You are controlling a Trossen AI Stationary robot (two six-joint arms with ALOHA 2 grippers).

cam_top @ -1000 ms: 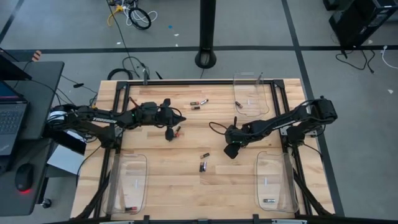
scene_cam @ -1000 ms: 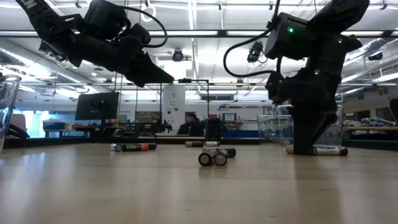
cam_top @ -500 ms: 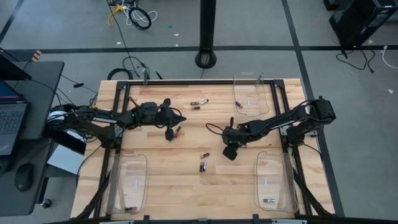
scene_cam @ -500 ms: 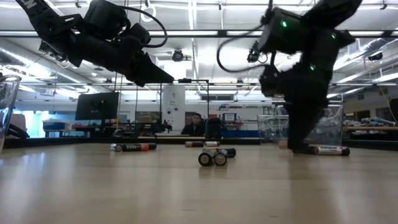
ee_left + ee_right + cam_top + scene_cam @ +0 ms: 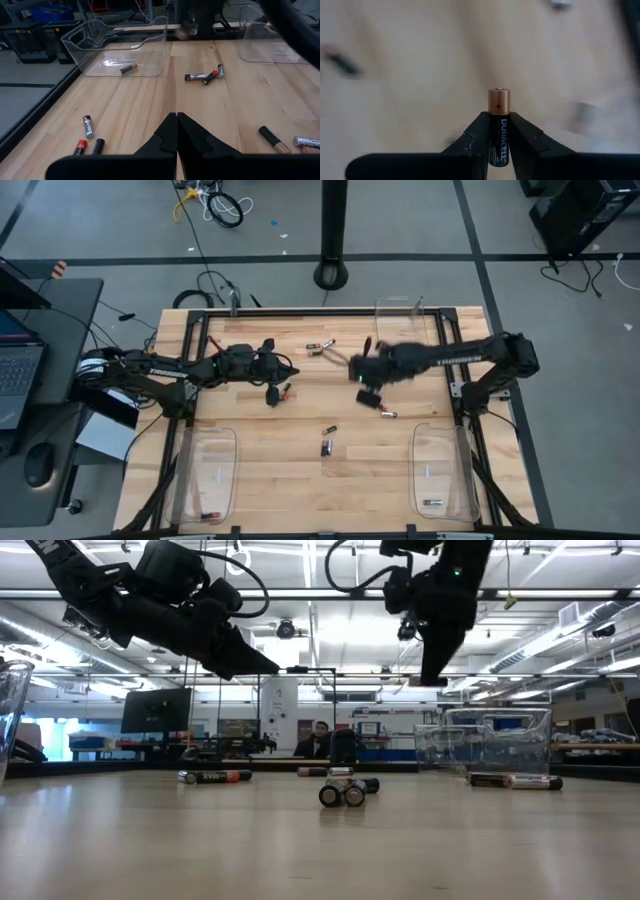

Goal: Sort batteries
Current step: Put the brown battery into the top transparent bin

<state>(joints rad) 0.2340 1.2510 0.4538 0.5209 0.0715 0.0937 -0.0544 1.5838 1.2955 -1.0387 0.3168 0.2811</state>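
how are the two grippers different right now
The right gripper is shut on a black and copper battery, standing upright between its fingers; the left gripper is shut on nothing. In the high view the right gripper is over the table's far middle, near the far right tray; the left gripper is left of centre. Both hang above the table.

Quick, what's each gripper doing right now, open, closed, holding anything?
Left gripper: closed, holding nothing.
Right gripper: closed on a black and copper battery.
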